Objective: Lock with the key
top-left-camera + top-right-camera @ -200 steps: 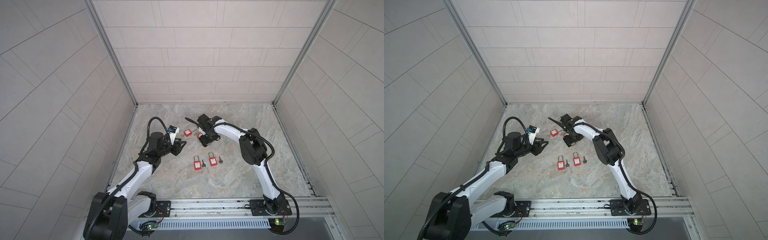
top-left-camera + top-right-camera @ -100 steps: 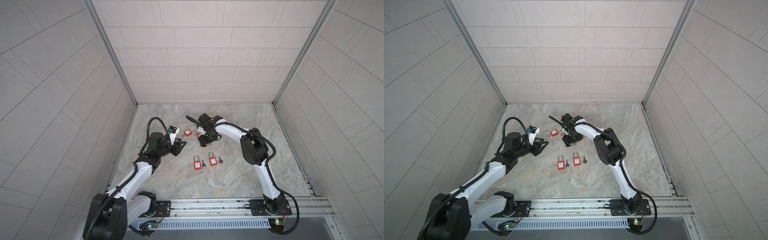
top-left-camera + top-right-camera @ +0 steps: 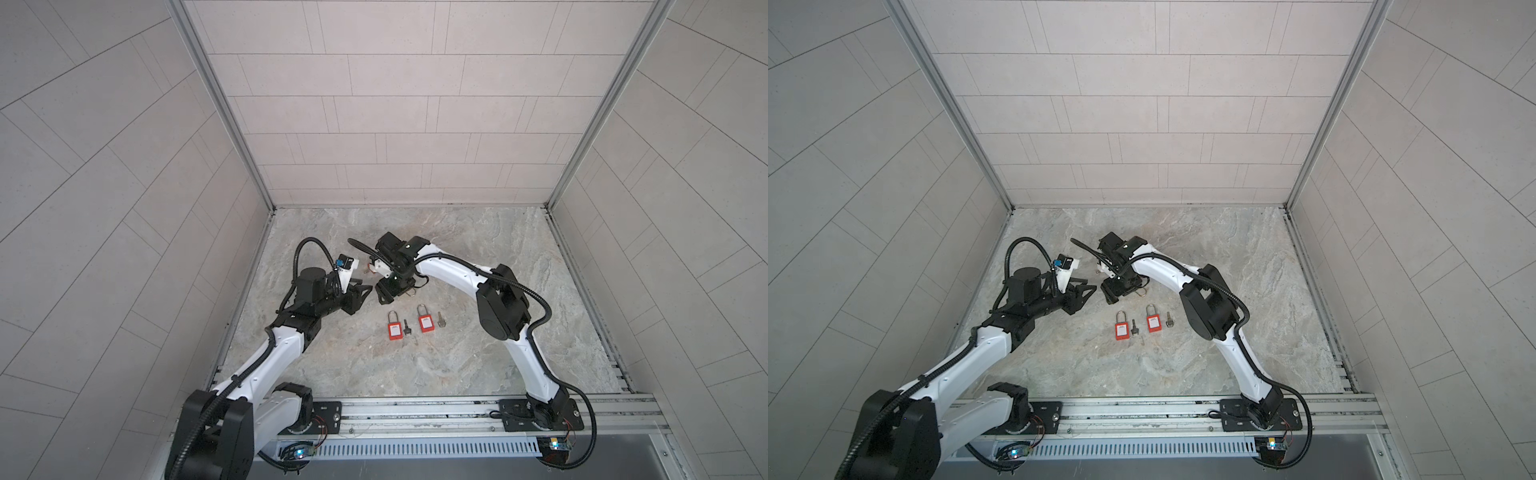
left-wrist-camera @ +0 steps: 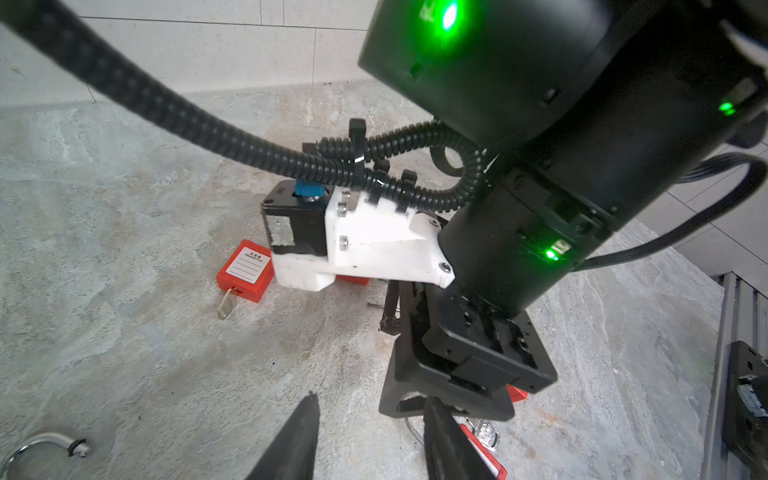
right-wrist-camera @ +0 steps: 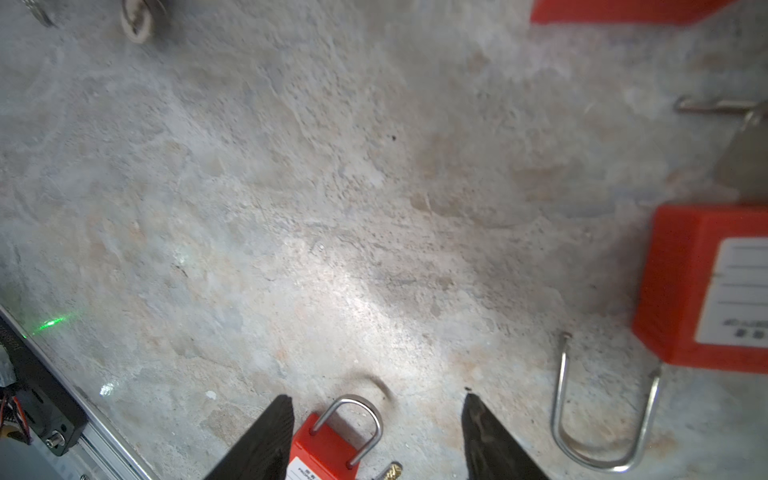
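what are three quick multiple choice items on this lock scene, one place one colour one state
1. In both top views the dark key lies: A) between the front-left padlock and front-right padlock B) far left of both C) far right of both
2. Their bodies are: A) blue B) yellow C) red
3. The jaws of the right gripper stand: A) shut tight B) apart C) out of every view
Answers: 1 A, it sits in the gap between them. 2 C, both are plainly red. 3 B, the right wrist view shows its fingers spread, a padlock between them.
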Robot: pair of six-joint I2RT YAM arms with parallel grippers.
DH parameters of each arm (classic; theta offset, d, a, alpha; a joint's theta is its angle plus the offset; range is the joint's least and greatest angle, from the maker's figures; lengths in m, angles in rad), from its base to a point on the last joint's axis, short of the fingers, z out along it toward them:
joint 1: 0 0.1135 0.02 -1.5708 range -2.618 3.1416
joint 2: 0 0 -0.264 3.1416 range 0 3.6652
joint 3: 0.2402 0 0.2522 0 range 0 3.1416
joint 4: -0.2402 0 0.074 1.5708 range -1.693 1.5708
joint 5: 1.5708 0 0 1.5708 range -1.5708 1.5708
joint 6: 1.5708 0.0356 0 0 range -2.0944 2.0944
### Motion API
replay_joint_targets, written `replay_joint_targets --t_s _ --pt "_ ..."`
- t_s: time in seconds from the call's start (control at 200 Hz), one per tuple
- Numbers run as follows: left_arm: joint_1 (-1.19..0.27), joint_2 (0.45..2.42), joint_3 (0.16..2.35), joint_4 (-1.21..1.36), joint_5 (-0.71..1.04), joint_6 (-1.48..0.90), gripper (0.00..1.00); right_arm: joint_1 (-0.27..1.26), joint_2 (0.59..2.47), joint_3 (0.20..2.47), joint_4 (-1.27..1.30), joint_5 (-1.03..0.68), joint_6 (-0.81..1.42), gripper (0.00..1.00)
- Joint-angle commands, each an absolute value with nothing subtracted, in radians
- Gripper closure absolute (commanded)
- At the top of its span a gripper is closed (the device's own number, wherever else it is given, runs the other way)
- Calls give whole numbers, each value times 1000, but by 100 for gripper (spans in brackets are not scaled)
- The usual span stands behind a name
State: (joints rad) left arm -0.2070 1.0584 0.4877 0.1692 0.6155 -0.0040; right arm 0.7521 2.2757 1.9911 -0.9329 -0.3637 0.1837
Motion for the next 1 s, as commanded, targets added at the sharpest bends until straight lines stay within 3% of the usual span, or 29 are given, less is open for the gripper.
replay_joint_targets --t_s 0.0,0.27,0.996 --pt "-201 1032 486 189 630 -7 53 714 2222 2003 -960 -257 195 33" --pt "-203 982 491 141 612 -18 53 634 2286 2060 -1022 -222 180 33" --pt "-203 870 515 12 575 -1 53 634 2398 2088 -1078 -284 229 32"
